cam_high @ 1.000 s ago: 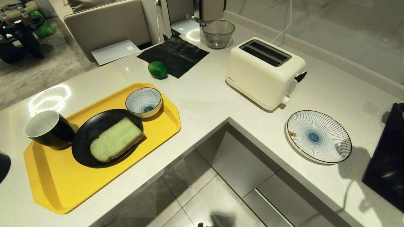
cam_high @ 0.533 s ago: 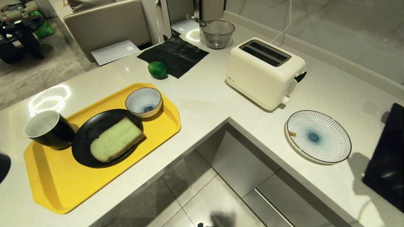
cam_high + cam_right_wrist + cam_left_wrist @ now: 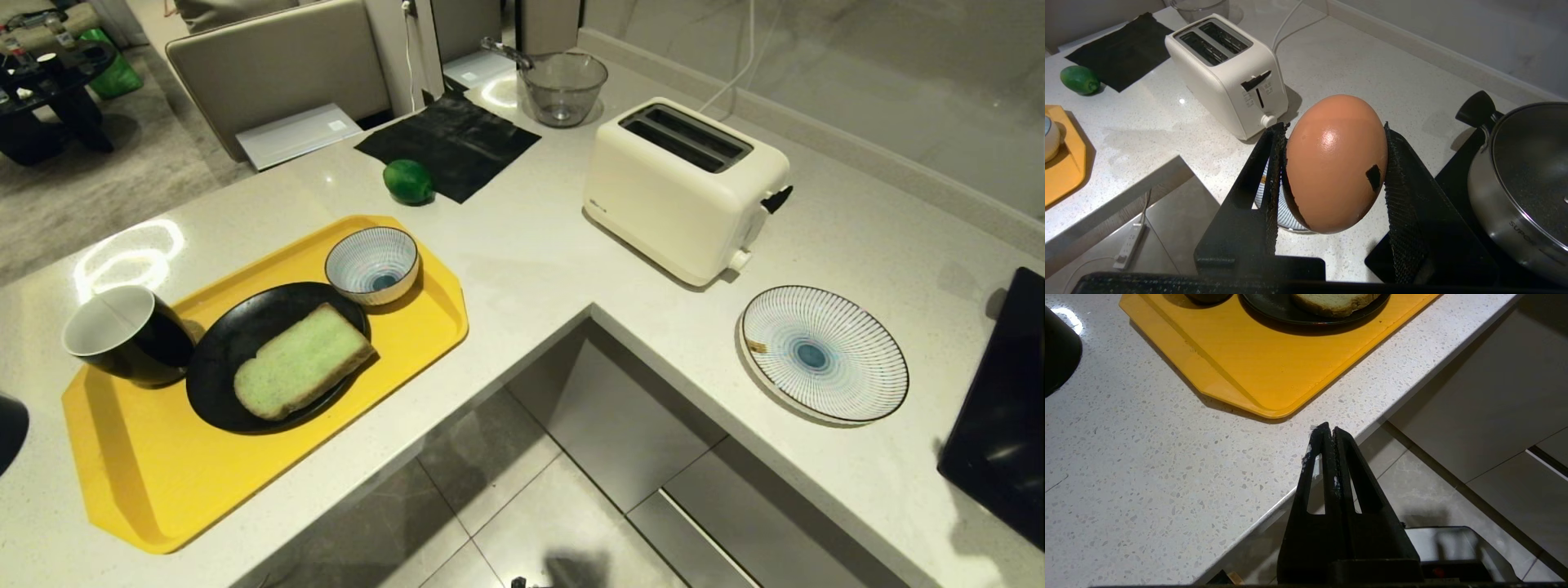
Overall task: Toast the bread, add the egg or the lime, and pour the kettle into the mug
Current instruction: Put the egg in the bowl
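1. Shadow is what has shifted since the earlier head views: a dark arm-shaped patch that lay across the pale speckled stone worktop (image 3: 531, 245) beside the blue-and-white striped plate (image 3: 824, 353) has slid off toward the lower right edge and is all but gone; nothing on the worktop has moved
2. Right gripper (image 3: 1333, 163) is out of the head view; its own camera shows the fingers (image 3: 1404, 171) clamped on the pinkish-brown egg (image 3: 1336, 163) with a small dark mark, held in the air above that striped plate, near the cream two-slot toaster (image 3: 686, 188)
3. Left gripper (image 3: 1329, 435) hangs parked at the worktop's near edge beside the yellow plastic tray (image 3: 269, 392), its fingers pressed together on nothing
4. Thick green-faced slice of bread (image 3: 300, 362) lies on the round black plate (image 3: 220, 367) on the tray, between the glossy black mug (image 3: 126, 335) and the small striped bowl (image 3: 372, 263); the toaster slots are empty
5. Round dark green lime (image 3: 408, 180) sits at the edge of the black cloth (image 3: 449, 139)
6. My reading: the egg is picked and on its way, probably to the tray's bowl, while toasting looks not yet done
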